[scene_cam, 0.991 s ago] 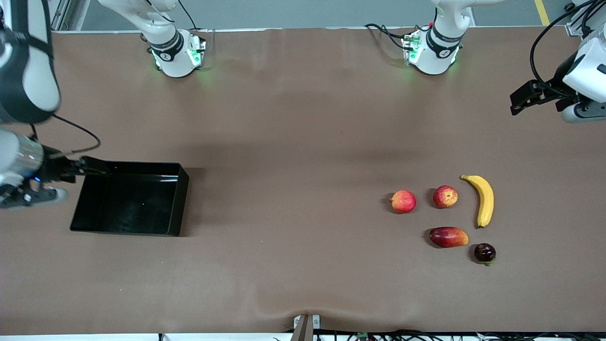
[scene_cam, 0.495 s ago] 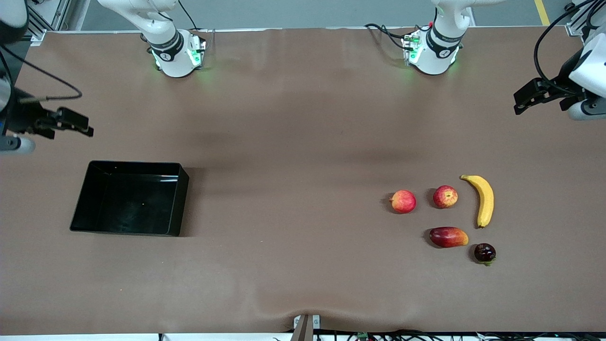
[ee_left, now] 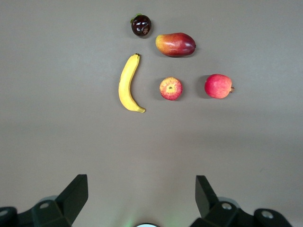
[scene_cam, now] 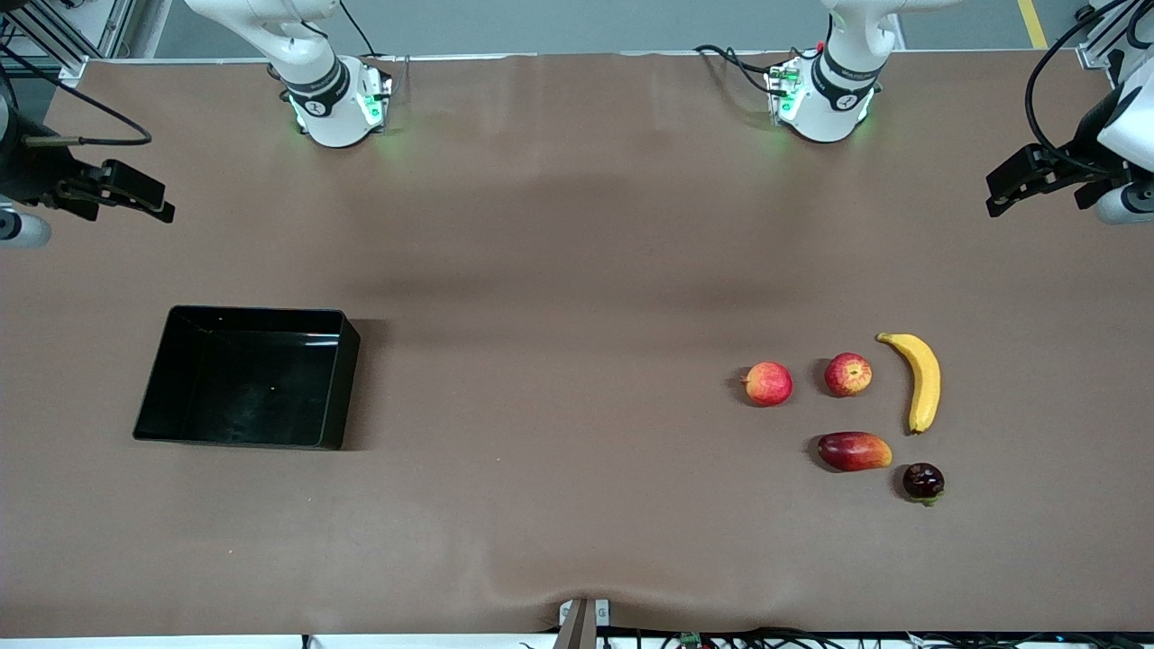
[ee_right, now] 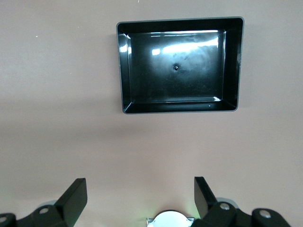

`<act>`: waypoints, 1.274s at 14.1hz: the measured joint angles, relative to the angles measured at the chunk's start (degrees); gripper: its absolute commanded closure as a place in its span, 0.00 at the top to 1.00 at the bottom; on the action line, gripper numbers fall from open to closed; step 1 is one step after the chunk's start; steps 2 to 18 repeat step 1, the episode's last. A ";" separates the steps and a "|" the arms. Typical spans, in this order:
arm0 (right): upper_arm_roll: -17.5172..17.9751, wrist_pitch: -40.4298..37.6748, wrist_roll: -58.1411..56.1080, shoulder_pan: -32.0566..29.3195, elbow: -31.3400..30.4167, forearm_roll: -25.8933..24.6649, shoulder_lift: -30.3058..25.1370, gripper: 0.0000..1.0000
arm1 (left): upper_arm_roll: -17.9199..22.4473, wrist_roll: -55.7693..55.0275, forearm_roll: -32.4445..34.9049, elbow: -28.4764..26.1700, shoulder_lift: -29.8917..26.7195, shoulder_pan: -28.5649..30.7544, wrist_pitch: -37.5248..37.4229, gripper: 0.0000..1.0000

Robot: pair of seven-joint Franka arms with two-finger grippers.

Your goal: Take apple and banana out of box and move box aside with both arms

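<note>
I see my left gripper (ee_left: 141,196) spread wide above bare table (ee_left: 57,142), banana (ee_left: 127,85) beside apple (ee_left: 171,88).

The front camera sits high and looks down at the whole table (scene_cam: 559,270), facing the 2 robots. The left wrist camera looks down on the banana (ee_left: 128,84) from up high. The right wrist camera looks down on the box (ee_right: 228,66). The front view shows both too.

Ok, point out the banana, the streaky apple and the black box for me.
banana (scene_cam: 923,383): front view, middle of its curved body.
apple (scene_cam: 848,374): front view, centre of its top.
box (scene_cam: 330,390): front view, wall toward the left arm's end.
</note>
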 measured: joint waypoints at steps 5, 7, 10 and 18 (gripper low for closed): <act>0.00 -0.09 0.10 0.03 0.00 0.00 -0.25 1.00 | 0.00 0.00 0.00 0.05 0.00 0.00 -0.02 1.00; 0.00 -0.09 0.10 0.03 0.00 0.00 -0.25 1.00 | 0.00 0.00 0.00 0.05 0.00 0.00 -0.02 1.00; 0.00 -0.09 0.10 0.03 0.00 0.00 -0.25 1.00 | 0.00 0.00 0.00 0.05 0.00 0.00 -0.02 1.00; 0.00 -0.09 0.10 0.03 0.00 0.00 -0.25 1.00 | 0.00 0.00 0.00 0.05 0.00 0.00 -0.02 1.00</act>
